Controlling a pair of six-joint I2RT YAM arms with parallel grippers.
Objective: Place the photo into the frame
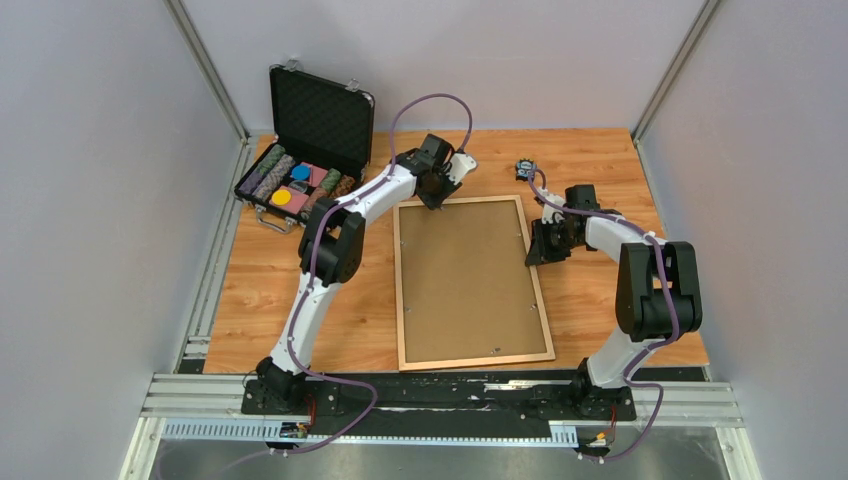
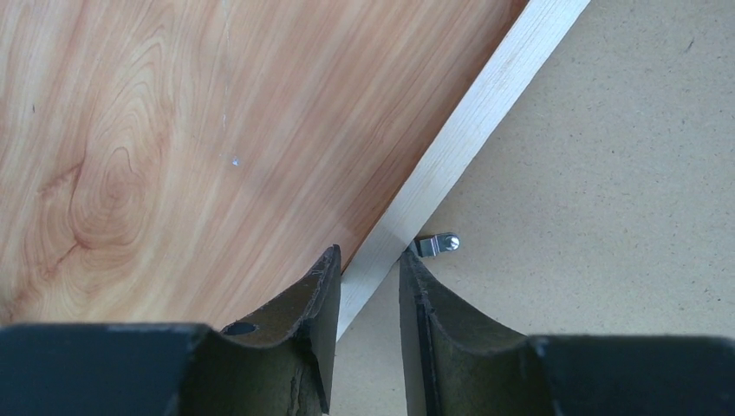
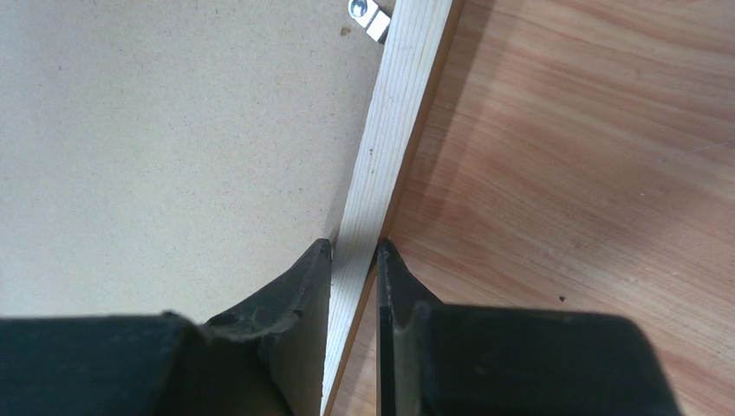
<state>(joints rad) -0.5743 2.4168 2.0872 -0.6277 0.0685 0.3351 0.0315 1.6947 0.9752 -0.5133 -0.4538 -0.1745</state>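
From above, the frame (image 1: 477, 361) lay flat on the wood-grain table (image 1: 260, 300), back up: thin pale moulding around a matt brown backing board (image 1: 468, 280). The left gripper (image 1: 436, 197) sat at its far rail, left of the middle, and the right gripper (image 1: 538, 252) at its right rail; both sets of jaws were too small to read here. A black foam-lined case (image 1: 320, 115) stood open at the far left, with round chips in its tray.

In the left wrist view, dark curved fingers (image 2: 321, 295) straddled the straight-grained rail (image 2: 485, 113), which ran slantwise and filled their gap; a firm pinch could not be told. A small bright metal tab (image 2: 438, 243) lay on the speckled fibreboard.

In the right wrist view, the jaws were clamped on the rail (image 3: 407, 104), which vanished below between the fingers (image 3: 303, 286). Another tab (image 3: 368, 17) was cut off by the top edge.

The photo could not be made out in any view.
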